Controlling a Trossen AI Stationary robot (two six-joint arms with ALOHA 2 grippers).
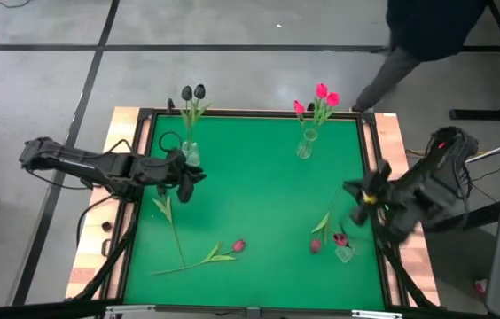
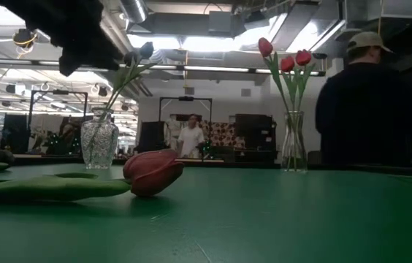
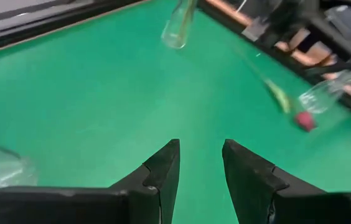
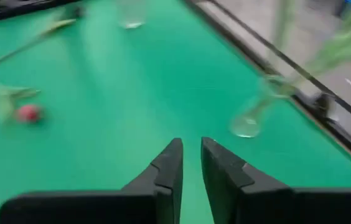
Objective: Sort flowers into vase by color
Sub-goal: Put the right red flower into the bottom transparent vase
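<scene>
Green table (image 1: pixel 259 204) holds vases: black tulips (image 1: pixel 192 92) left, pink tulips (image 1: pixel 321 97) right.

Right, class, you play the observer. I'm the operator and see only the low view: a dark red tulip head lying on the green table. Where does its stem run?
Observer: From above, the dark red tulip has its thin green stem running towards the left arm's side.
Operator: Any other loose flowers?
Observer: Yes, one more tulip head lies near the right gripper.
Operator: And the left gripper?
Observer: The left gripper is open and empty, beside the clear glass vase holding two black tulips.
</scene>
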